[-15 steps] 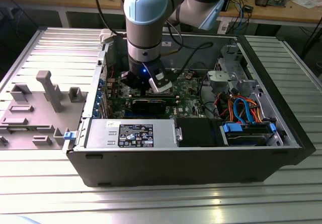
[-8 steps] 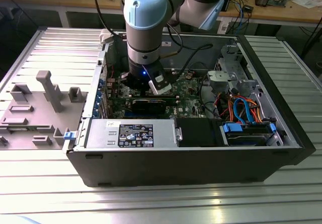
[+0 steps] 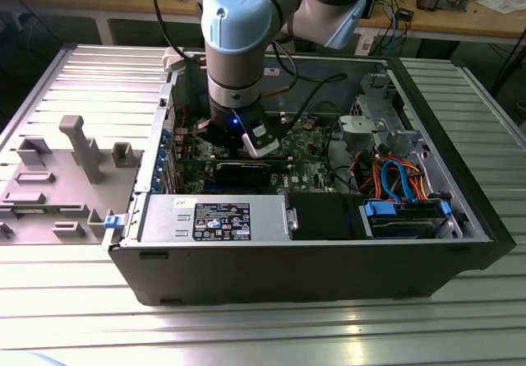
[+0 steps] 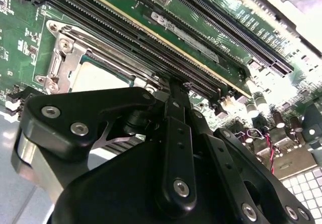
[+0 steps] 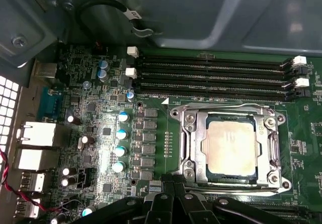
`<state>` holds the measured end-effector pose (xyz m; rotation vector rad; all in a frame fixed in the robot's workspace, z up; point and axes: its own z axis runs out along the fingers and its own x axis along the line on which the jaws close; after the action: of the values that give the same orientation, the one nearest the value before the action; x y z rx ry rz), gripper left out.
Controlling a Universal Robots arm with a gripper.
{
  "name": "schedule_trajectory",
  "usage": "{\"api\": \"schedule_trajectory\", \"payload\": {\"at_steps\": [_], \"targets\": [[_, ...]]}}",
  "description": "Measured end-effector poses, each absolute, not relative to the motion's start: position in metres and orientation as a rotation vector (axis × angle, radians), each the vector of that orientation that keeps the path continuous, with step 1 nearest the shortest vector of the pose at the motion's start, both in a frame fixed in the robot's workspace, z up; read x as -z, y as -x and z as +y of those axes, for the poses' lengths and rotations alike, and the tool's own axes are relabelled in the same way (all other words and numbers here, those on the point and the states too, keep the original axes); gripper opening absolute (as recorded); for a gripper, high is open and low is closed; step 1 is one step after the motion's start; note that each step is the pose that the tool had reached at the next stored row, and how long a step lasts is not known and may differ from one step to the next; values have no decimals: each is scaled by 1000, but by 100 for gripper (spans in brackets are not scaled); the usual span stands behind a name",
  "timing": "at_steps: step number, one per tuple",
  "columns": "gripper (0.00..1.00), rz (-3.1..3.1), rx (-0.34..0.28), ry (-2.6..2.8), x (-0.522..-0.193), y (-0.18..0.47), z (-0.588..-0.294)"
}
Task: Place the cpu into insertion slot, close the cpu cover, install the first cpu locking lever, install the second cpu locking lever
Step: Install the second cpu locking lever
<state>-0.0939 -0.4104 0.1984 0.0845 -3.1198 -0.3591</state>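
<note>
The cpu (image 5: 232,146) lies flat in the insertion slot (image 5: 279,179) on the green motherboard, silver top up. The cpu cover (image 5: 193,148) is down around it, its window framing the chip. A thin wire lever (image 5: 226,104) runs along one side of the socket and another lever (image 5: 226,184) along the opposite side. My gripper (image 5: 170,188) hovers at that second side, fingers together with nothing seen between them. In the second wrist view the gripper (image 4: 173,88) tips sit just past the cover (image 4: 65,63) and chip (image 4: 100,77). The arm's wrist (image 3: 238,62) hangs over the open computer case.
Long black memory slots (image 5: 211,78) run beside the socket. A row of capacitors (image 5: 121,133) and rear ports (image 5: 35,133) lie on its other side. A black expansion card (image 3: 238,173), power supply (image 3: 214,218) and blue drive bay (image 3: 407,214) fill the case. A grey fixture (image 3: 74,148) stands outside.
</note>
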Motion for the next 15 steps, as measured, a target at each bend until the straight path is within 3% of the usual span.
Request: {"api": "schedule_trajectory", "payload": {"at_steps": [15], "targets": [[11,-3120,360,-85,-199,96,-408]]}}
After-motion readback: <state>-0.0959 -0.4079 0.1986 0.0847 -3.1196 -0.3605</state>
